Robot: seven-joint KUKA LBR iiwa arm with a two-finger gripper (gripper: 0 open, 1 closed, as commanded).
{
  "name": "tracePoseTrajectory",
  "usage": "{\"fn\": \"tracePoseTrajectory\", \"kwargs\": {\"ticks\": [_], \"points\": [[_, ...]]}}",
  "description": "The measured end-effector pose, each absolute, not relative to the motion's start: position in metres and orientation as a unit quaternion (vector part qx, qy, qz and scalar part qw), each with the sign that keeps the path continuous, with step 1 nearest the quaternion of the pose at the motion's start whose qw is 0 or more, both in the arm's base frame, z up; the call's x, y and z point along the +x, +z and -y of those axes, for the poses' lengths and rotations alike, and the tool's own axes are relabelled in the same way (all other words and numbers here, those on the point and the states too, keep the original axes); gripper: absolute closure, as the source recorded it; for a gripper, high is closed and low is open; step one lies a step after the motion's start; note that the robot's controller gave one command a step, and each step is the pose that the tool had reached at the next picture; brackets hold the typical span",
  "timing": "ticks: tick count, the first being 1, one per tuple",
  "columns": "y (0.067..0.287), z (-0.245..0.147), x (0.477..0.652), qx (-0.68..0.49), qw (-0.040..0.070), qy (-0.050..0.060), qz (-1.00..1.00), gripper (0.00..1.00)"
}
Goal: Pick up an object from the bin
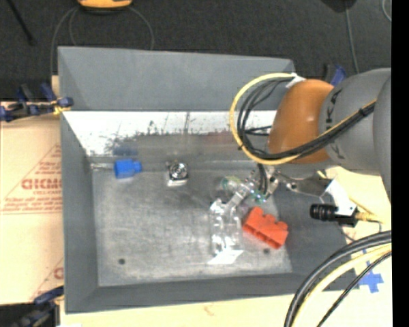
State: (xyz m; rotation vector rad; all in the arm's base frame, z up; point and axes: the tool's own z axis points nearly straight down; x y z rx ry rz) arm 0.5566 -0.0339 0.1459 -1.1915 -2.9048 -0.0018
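- Jaws low at the right end of the bin (78, 216), tucked under the orange cover (300, 118) on the wrist. Cannot tell whether open or closed, being lost against see-through plastic.
- Right at the tips: a clear plastic piece with a green speck (242, 191), right of centre near the back wall. Probably the thing to be picked, judging by nearness alone.
- Just in front of that, possibly touching it: a crumpled clear wrapper (223, 234), with a red brick (264, 227) close beside it on the right.
- Steep reach from above, likely to slip in among these three without shoving them.
- Well apart, along the back wall to the left: a blue block (127, 168) and a small shiny metal bit (177, 173).
- Not yet lifted, by the look of it.
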Motion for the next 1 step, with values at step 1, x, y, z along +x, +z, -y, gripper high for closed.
{"fn": "tracePoseTrajectory", "kwargs": {"ticks": [1], "points": [[0.2292, 0.0437, 0.5613, -0.376, -0.005, -0.002, 0.926, 1.00]]}}
